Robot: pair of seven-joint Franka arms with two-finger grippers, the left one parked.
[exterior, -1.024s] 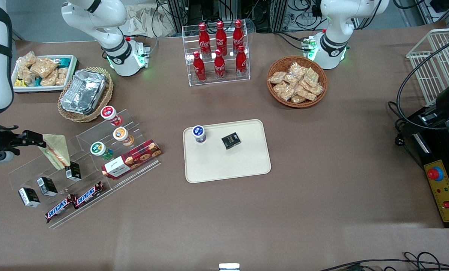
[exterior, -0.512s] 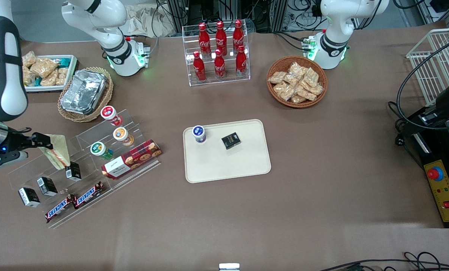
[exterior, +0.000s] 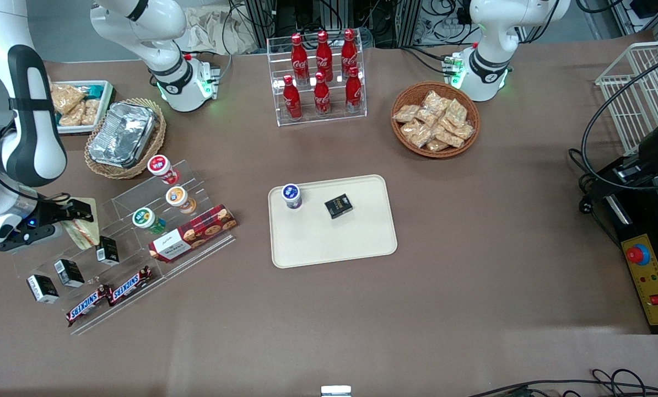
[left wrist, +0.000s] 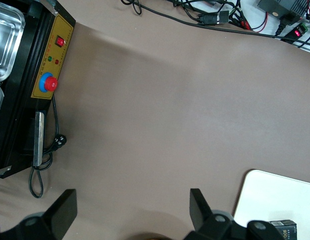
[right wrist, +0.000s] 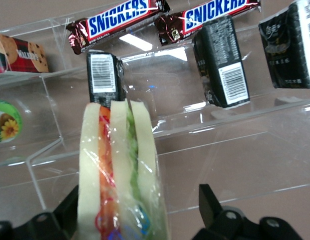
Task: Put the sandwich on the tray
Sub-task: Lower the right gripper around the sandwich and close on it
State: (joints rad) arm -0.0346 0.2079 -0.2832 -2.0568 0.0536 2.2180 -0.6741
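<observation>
Your gripper (right wrist: 139,222) sits at the working arm's end of the table, over the top step of the clear acrylic stand (exterior: 114,242), with its fingers (right wrist: 212,202) spread apart and the sandwich (right wrist: 119,175) standing on edge between them. One finger is just beside the wrapped wedge; the other stands off it with a clear gap, so nothing is clamped. In the front view you see the gripper (exterior: 81,212) right at the sandwich (exterior: 84,231).

Just past the fingertips, one step down, stand small black boxes (right wrist: 221,60), and lower still lie two Snickers bars (right wrist: 117,20). Off to the side of the gripper are the round-lidded cups (exterior: 177,197) and the red tartan biscuit box (exterior: 192,232).

Well away from the gripper, toward the table's middle, you have the tray (exterior: 334,242), carrying a blue-lidded cup (exterior: 291,195) and a small black box (exterior: 338,205).
</observation>
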